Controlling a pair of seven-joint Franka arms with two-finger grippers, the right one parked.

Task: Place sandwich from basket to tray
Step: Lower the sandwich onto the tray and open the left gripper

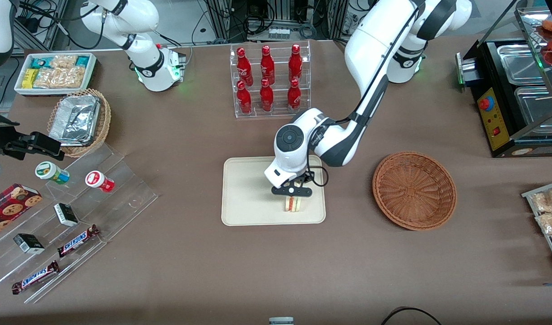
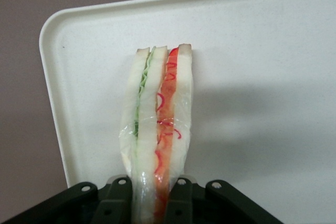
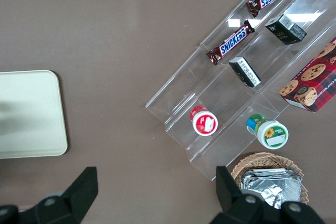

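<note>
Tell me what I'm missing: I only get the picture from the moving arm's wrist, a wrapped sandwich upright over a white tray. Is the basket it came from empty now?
Observer: Yes. In the front view the basket holds nothing; it sits beside the tray, toward the working arm's end of the table.
Operator: Whereabouts on the tray is the sandwich?
Observer: The sandwich is over the half of the tray nearer the front camera, with the gripper directly above, shut on it.
Operator: Anything else near the tray?
Observer: A clear rack of red bottles stands farther from the front camera.
</note>
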